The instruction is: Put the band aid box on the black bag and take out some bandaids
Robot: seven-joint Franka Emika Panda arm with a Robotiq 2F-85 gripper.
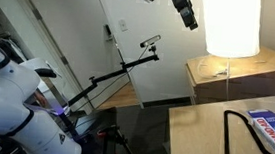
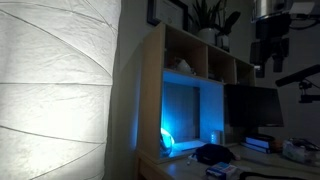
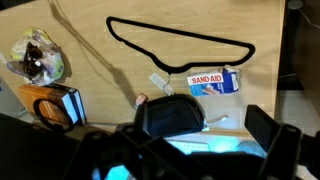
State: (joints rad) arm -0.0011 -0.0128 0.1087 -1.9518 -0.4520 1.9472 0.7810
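Observation:
The band aid box (image 3: 214, 82) lies flat on the wooden table, blue with a white band and red lettering. It also shows at the right edge of an exterior view (image 1: 271, 127). The black bag (image 3: 170, 117) lies just beside it, farther from the camera, and a thin black clothes hanger lies across the table. My gripper (image 3: 190, 150) hangs high above both, open and empty, with its dark fingers far apart. It is at the top in both exterior views (image 1: 184, 9) (image 2: 270, 50).
A crumpled shiny wrapper (image 3: 38, 55) and orange-and-black books (image 3: 55, 105) lie on the same table. A lit white lamp (image 1: 231, 23) stands on a side table. A shelf unit with blue light (image 2: 185, 110) stands behind. The room is dim.

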